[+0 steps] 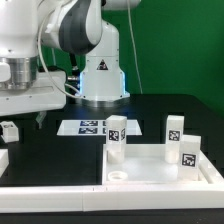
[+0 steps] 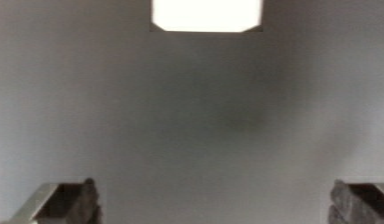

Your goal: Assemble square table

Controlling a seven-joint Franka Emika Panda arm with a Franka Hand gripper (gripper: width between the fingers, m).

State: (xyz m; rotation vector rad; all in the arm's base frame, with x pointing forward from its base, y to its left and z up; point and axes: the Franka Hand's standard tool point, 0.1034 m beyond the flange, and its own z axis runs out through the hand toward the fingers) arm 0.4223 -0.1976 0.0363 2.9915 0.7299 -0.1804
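The white square tabletop lies hollow face up at the exterior view's right. Three tagged white legs stand upright on it: one at its left corner, one at the back right, one at the right. A fourth small white leg lies loose on the black table at the exterior view's left. My gripper hangs above the table just beside that leg. In the wrist view the gripper is open and empty, its fingertips far apart, and a white piece lies ahead of them.
The marker board lies flat in the middle of the table in front of the robot base. A long white bar runs along the front edge. Another white piece shows at the left edge.
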